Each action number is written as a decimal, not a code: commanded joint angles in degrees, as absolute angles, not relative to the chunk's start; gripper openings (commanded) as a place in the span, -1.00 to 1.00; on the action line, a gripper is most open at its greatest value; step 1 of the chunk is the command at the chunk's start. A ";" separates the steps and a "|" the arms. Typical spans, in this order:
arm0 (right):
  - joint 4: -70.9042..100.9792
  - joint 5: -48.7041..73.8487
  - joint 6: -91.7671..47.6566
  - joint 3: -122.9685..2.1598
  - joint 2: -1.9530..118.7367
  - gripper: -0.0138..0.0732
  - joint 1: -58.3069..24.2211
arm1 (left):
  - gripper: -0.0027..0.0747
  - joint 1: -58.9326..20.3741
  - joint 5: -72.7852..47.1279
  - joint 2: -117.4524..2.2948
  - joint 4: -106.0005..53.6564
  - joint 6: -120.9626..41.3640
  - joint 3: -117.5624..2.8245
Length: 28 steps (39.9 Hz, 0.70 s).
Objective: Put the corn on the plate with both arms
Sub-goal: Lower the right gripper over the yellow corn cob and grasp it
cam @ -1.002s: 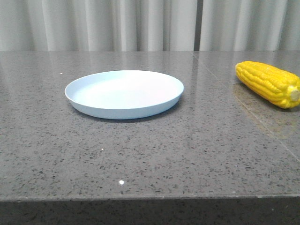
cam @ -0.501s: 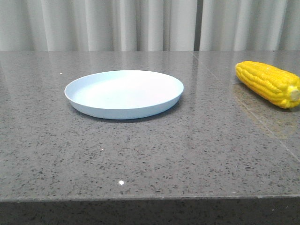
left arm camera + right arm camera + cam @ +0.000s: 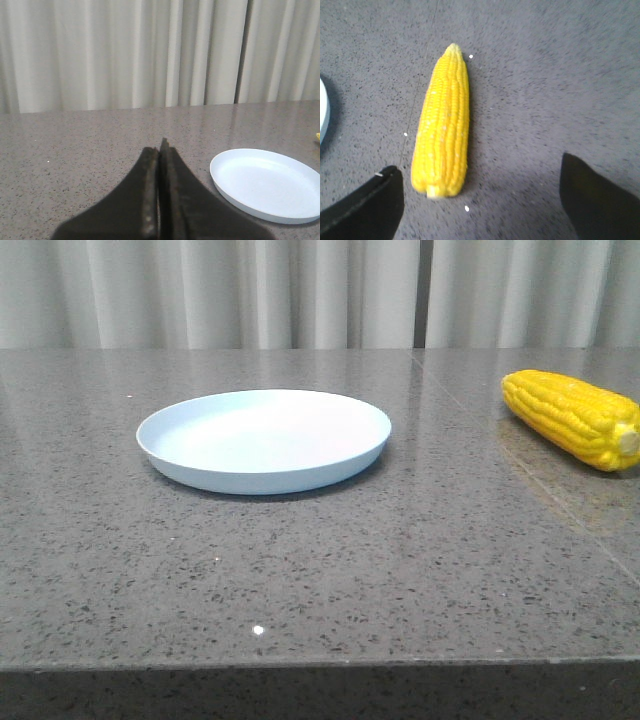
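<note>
Corn (image 3: 573, 418), one; plate (image 3: 263, 440), one.

A grey speckled stone table (image 3: 320, 570) fills the front view, its polished top glossy with soft reflections. A thin seam (image 3: 520, 475) runs diagonally across its right part. Behind the far edge hang pale, off-white curtains (image 3: 250, 290) in vertical folds, with one darker gap (image 3: 422, 290) between panels.
</note>
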<state>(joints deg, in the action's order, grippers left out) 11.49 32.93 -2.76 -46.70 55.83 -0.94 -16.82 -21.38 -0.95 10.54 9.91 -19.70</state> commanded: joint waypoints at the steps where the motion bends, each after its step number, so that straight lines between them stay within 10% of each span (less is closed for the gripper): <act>1: 13.85 30.37 -3.30 -52.37 61.93 0.82 -1.55 | -0.98 -17.24 -17.22 -1.76 10.72 10.19 -21.07; 22: 13.85 39.25 -3.30 -67.09 88.07 0.80 -7.03 | -0.98 -17.24 -17.22 -1.76 10.72 10.19 -21.07; 28: 13.85 40.33 -3.30 -67.09 88.07 0.37 -7.03 | -0.98 -17.24 -17.22 -1.76 10.72 10.19 -21.07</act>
<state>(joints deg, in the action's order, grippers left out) 13.12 41.56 -2.76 -65.05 90.18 -6.99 -16.82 -21.38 -0.95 10.54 9.91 -19.70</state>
